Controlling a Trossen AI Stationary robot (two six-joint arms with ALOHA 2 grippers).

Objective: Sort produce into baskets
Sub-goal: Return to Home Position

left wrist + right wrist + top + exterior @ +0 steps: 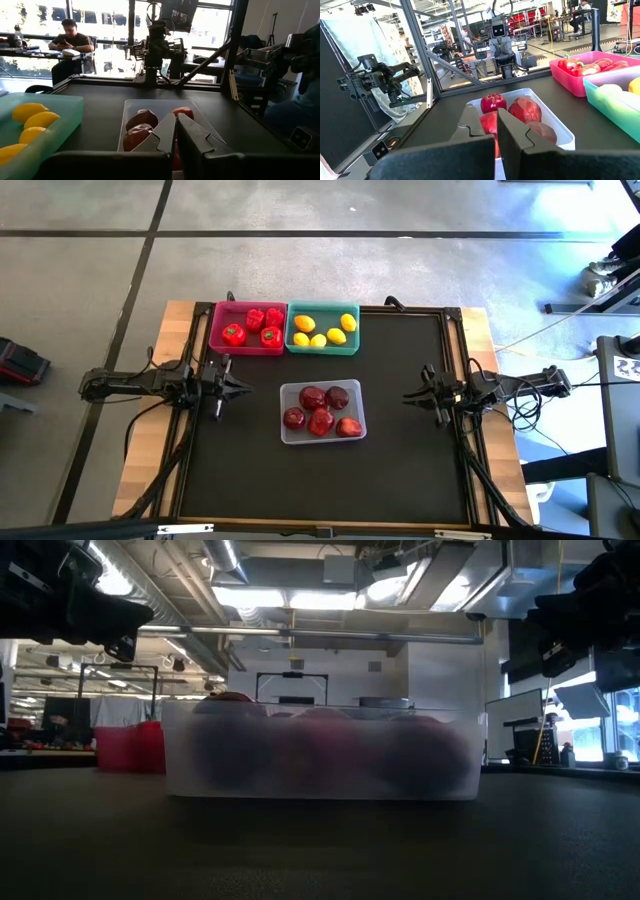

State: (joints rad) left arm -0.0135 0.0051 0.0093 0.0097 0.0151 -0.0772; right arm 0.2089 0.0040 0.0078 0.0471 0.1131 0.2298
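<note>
Assessing risk first: the sorting looks complete, with nothing lying loose on the mat (400, 470). The left gripper (240, 387) and right gripper (408, 395) flank the clear basket (285, 435), each near it but apart. Both pairs of jaws stand all but closed, holding nothing.

Judged hazard: an arm sweeping low on its way home could clip the clear basket's wall and shove it. A jolt could also tip out one of the apples (320, 412), which sit heaped near the rim.

Condition: glossy red peppers (255, 325) fill the pink basket (215, 330) at one edge of the mat. Yellow lemons (322, 330) fill the teal basket (355, 345) touching it. The dark red apples sit mid-mat. All appear intact.
</note>
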